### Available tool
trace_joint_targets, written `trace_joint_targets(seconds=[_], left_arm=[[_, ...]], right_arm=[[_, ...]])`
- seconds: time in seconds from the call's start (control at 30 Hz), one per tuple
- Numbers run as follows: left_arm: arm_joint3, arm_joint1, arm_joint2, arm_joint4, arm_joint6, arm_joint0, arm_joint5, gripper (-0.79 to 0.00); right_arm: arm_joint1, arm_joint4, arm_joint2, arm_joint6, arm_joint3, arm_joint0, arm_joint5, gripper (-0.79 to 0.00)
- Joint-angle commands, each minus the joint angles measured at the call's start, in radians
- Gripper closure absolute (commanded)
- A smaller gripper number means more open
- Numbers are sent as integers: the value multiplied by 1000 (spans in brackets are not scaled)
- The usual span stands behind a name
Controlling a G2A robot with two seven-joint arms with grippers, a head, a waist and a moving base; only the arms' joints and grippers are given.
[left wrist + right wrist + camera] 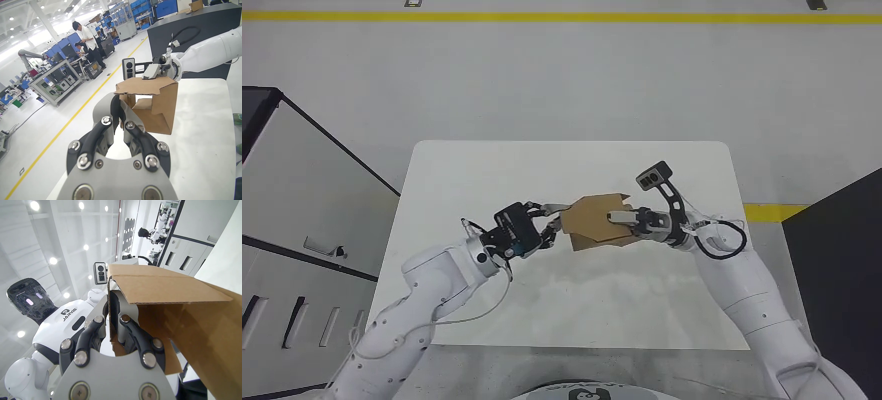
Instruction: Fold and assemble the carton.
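Left gripper (pixel 117 108) and right gripper (pixel 111 306) both clamp the carton (pixel 592 222) between them. Under them lies the white table (pixel 542 310); beyond, a yellow line (pixel 642 17) crosses the pale floor (pixel 542 80).

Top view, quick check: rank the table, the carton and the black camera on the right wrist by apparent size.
Largest to smallest:
1. table, by far
2. carton
3. black camera, clearly smallest

Industrial robotics lab: blue bin racks (pixel 140 9), yellow floor line (pixel 62 129).
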Motion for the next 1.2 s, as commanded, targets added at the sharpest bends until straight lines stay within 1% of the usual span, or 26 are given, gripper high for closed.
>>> trace_joint_targets(seconds=[0.0,0.3,0.53,0.73,0.97,1.17], left_arm=[[10,-1,3,-21,6,-2,-5,0],[12,-4,13,-21,8,-16,-15,0],[6,-5,15,-20,9,-23,-17,0],[2,-7,29,-4,1,-32,-20,0],[-4,-9,45,16,-4,-38,-13,0],[-16,-9,46,23,-2,-36,-11,0]], right_arm=[[-1,10,-2,3,2,0,3,0],[-13,109,-13,44,63,15,44,0],[-23,151,-28,73,122,37,74,0],[-33,184,-51,88,166,58,118,0],[-40,245,-80,88,179,65,174,0],[-39,267,-97,88,186,71,191,0]])
